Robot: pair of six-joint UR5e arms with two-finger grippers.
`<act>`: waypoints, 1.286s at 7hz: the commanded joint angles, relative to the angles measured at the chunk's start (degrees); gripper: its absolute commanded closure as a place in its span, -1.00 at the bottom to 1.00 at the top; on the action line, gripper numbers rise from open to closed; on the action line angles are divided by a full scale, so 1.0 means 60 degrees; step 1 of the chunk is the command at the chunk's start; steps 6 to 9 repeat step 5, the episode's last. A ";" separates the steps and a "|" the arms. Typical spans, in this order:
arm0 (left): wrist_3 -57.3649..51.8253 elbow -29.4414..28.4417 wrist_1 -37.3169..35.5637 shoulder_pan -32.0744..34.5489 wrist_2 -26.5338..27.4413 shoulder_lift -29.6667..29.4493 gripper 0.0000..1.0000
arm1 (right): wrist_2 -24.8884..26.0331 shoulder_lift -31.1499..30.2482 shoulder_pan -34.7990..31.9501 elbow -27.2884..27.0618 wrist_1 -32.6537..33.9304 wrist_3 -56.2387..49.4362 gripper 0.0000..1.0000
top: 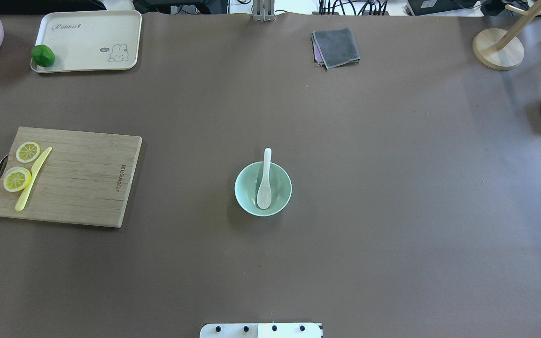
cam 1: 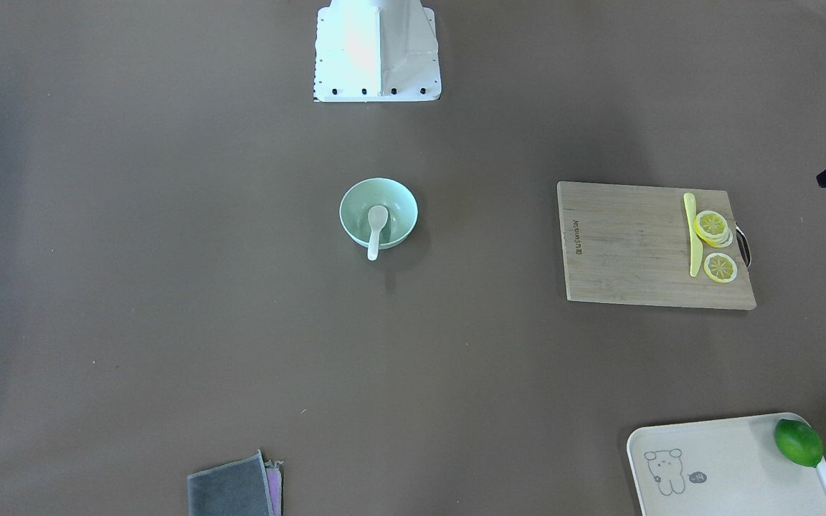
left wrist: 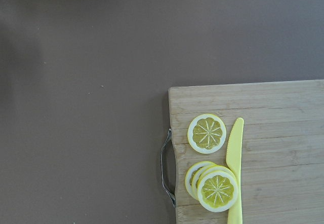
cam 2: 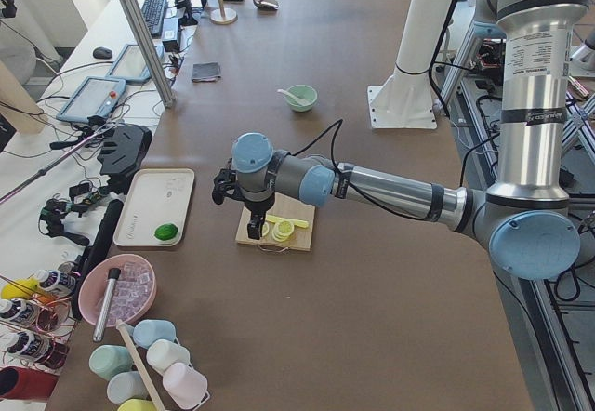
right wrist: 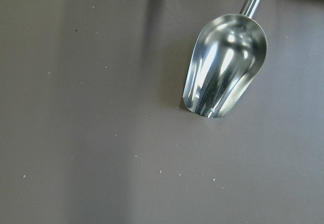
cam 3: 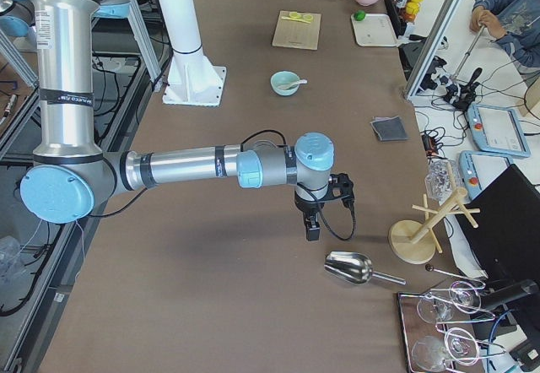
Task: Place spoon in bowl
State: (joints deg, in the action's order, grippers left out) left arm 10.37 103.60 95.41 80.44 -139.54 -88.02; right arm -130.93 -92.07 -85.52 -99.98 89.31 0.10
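Looking down at the spoon (top: 264, 185) lying inside the bowl (top: 281, 180), with its scoop resting on the bowl's floor and its handle leaning on the rim at the side away from the robot's base, poking out past that rim.

Hanging the left gripper (cam 2: 255, 232) well apart from the bowl, out on the robot's left, above the handle end of a wooden cutting board (top: 82, 183); pointing its wrist camera straight down at lemon slices (left wrist: 206, 133) and a yellow knife (left wrist: 234, 163) lying on that board, the knife alongside the slices. Keeping its fingers open.

Holding the right gripper (cam 3: 312, 228) well apart from the bowl on the robot's right, above the bare table (top: 392, 211) just beside a metal scoop (right wrist: 225, 67). Again keeping its fingers open.

Also noting, farther from the bowl than the board and on that same side, a cream tray (top: 87, 37) carrying a lime (top: 43, 55) at its edge; beyond the bowl from the robot, a folded grey cloth (top: 336, 47); on the scoop's side of the bowl, a wooden stand (top: 498, 49)
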 commanded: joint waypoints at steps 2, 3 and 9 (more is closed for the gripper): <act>-0.0015 0.0384 -0.0007 0.0054 -0.0035 0.0021 -0.97 | -0.0020 -0.0007 0.0000 -0.0036 -0.0002 -0.0016 -1.00; -0.0015 0.0414 -0.0008 0.0055 -0.0035 0.0022 -0.97 | -0.0049 -0.0021 0.0000 -0.0066 -0.0002 -0.0031 -1.00; -0.0015 0.0458 0.0007 0.0069 -0.0035 0.0022 -0.97 | -0.0064 -0.0036 0.0000 -0.0095 -0.0002 -0.0046 -1.00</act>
